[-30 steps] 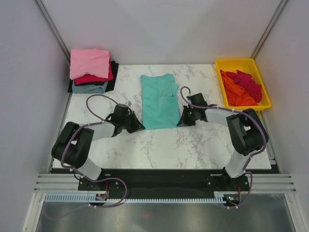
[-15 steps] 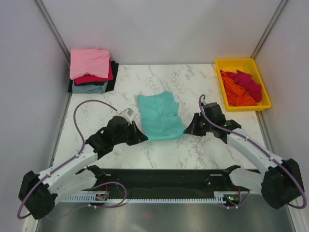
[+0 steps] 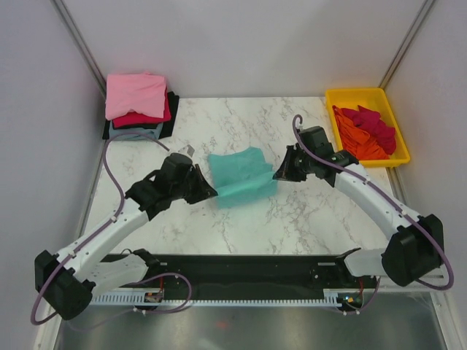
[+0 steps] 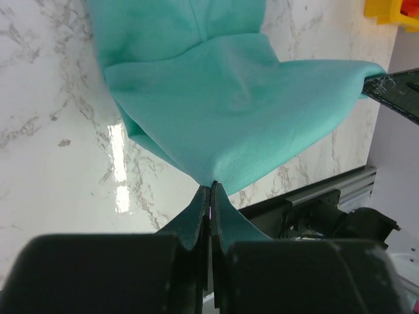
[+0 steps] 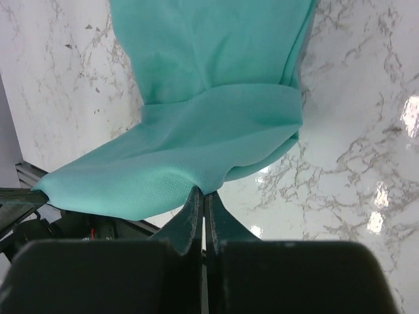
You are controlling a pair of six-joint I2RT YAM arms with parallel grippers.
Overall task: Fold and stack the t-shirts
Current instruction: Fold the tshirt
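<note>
A teal-green t-shirt lies partly folded in the middle of the marble table, its near hem lifted and carried over the rest. My left gripper is shut on the hem's left corner; in the left wrist view the cloth hangs from the closed jaws. My right gripper is shut on the right corner, seen in the right wrist view with the shirt draped ahead. A stack of folded shirts, pink on top over crimson, grey-blue and black, sits at the back left.
A yellow plastic tray at the back right holds crumpled orange and crimson shirts. Grey walls close in both sides. The table's front edge and a metal rail lie below the arms.
Both grippers have lifted the shirt's near hem and carried it away from the arm bases over the shirt, so the teal cloth now looks much shorter. The arms have stretched out.
</note>
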